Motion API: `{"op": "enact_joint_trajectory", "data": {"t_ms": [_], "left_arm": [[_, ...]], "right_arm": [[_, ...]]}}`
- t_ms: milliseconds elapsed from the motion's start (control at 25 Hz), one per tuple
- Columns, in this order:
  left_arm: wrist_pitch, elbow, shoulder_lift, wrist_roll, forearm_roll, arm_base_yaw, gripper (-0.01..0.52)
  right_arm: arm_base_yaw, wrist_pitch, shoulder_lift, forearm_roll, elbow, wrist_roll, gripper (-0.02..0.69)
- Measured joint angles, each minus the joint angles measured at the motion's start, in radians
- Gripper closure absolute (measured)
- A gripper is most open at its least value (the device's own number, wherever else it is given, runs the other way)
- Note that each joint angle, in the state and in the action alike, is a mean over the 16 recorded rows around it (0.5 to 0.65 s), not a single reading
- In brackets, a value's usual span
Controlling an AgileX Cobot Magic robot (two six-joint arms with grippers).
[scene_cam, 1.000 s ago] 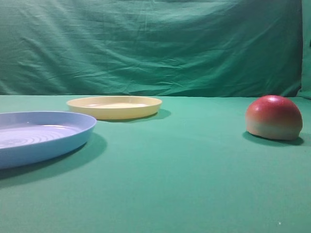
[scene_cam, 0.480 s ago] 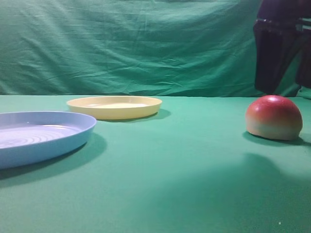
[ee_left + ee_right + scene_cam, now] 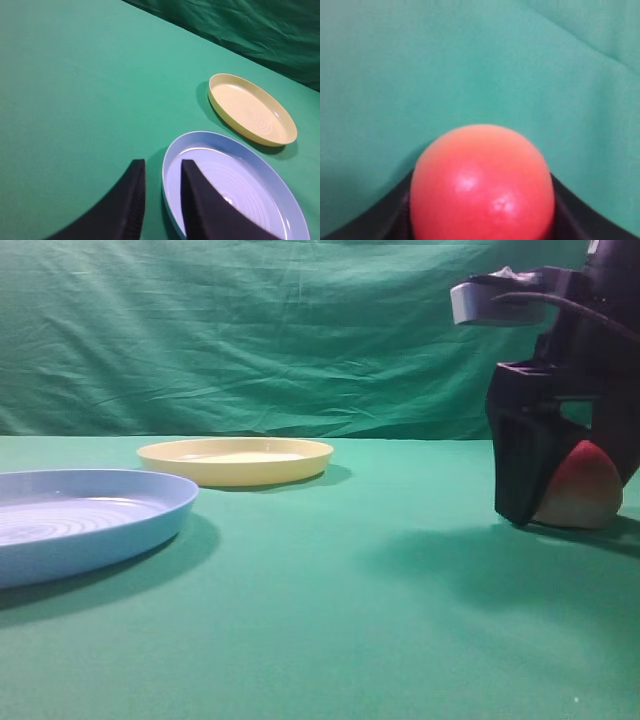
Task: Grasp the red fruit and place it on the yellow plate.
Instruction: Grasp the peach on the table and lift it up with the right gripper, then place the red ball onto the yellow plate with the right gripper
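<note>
The red fruit (image 3: 582,490) sits on the green cloth at the far right, red on top and pale at its base. My right gripper (image 3: 575,512) has come down over it, open, one black finger on each side. In the right wrist view the red fruit (image 3: 482,182) fills the gap of the right gripper (image 3: 482,200), whose fingers lie close along its sides. The yellow plate (image 3: 235,462) lies empty at the back left, and the yellow plate (image 3: 252,107) shows again beyond my left gripper (image 3: 162,167). That gripper is open and holds nothing.
A light blue ridged plate (image 3: 150,520) lies at the near left; its rim (image 3: 220,136) is right under the left fingers. A wrinkled green backdrop (image 3: 300,330) closes the far side. Green cloth stretches between the plates and the fruit.
The right arm dropped from the upper right down over the fruit, and its fingers now straddle it. Fruit and plates have not moved.
</note>
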Motion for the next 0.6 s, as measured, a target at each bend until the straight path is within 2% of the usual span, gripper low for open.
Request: {"op": "enact_joint_trajectory", "data": {"t_ms": [120, 280, 600], "left_arm": [[0.0, 0.0, 0.0, 0.0, 0.0, 0.0, 0.357], [0.0, 0.0, 0.0, 0.0, 0.0, 0.0, 0.357], [0.0, 0.0, 0.0, 0.0, 0.0, 0.0, 0.357]], "right_arm": [[0.026, -0.028, 0.007, 0.014, -0.072, -0.002, 0.368], [0.079, -0.078, 0.043, 0.033, -0.2, -0.011, 0.409], [0.188, -0.156, 0.219, 0.053, -0.485, -0.034, 0.411]]}}
